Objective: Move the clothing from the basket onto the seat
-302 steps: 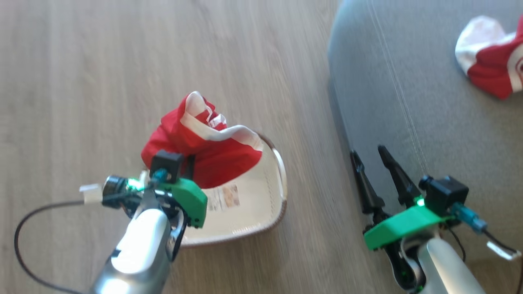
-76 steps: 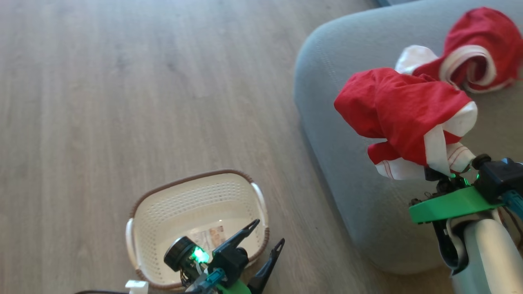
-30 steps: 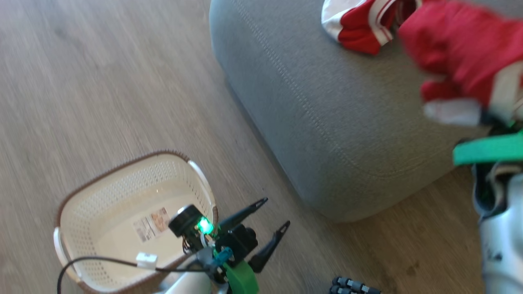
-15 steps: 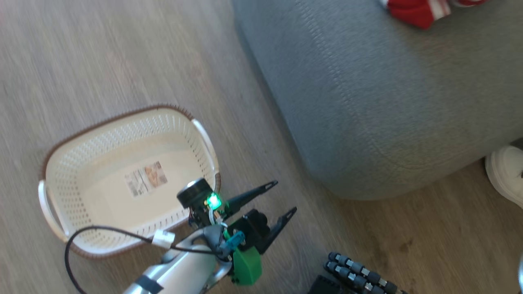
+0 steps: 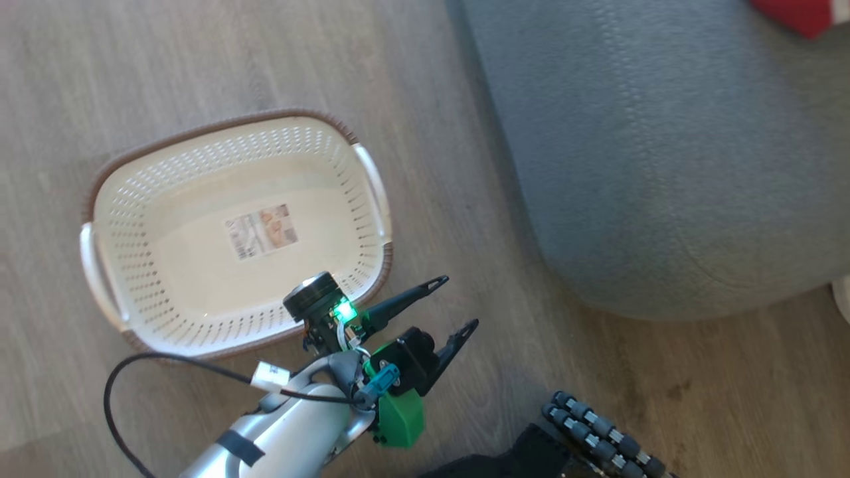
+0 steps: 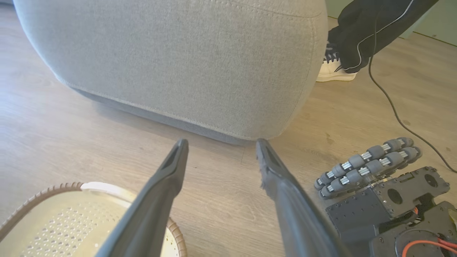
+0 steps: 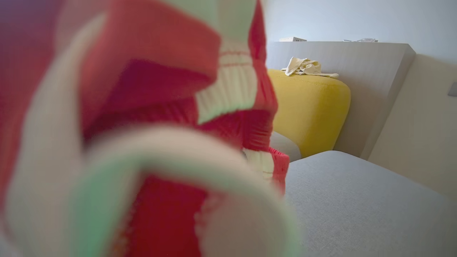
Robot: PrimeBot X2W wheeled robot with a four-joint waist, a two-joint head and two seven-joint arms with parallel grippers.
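The left fingers (image 5: pixel 405 302) stand spread wide over the wooden floor (image 5: pixel 199 53), between the cream perforated plastic basket with a brown rim (image 5: pixel 362 226) and the grey upholstered seat cushion (image 5: pixel 664 166). The right fingers, hidden behind cloth, are pressed together on a red-and-white fabric garment (image 7: pixel 160 107) hanging above the seat. Another red garment (image 5: pixel 800 16) lies on the seat.

Left forearm (image 5: pixel 285 435): silver shell with one black band around it. I note a green printed bracket (image 5: pixel 400 418) at the wrist and a teal connector (image 5: pixel 380 385) beside it. A black cable (image 5: pixel 107 405) carries a white tag (image 5: pixel 269 376). Round black camera housing (image 5: pixel 311 299), with a green light (image 5: pixel 344 311) lit.

Left pincer (image 6: pixel 221 142): two long, dark, tapered fingers with slotted tips.

My base (image 6: pixel 360 214): a black plate with round holes, grey-roller wheels (image 6: pixel 367 162) and orange wiring (image 6: pixel 425 244).
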